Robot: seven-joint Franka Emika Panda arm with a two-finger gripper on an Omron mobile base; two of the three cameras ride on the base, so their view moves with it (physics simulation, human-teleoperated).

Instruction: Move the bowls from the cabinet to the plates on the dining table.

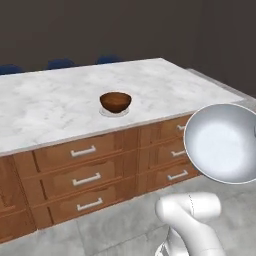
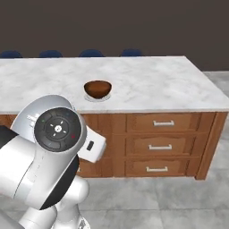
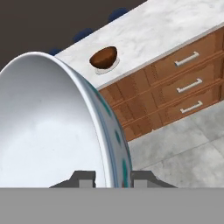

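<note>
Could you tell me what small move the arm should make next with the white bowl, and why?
Probably carry it forward, up over the table. The gripper is shut on the white bowl's rim, with the bowl out over the floor in front of the drawers. The brown bowl already sits on a plate; no second plate shows.

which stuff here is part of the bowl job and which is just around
Part of the job:
- white bowl, gripped by the gripper
- brown bowl, sitting on a plate
- dining table

Just around:
- drawers in the table base
- blue chairs behind the table
- grey floor
</note>
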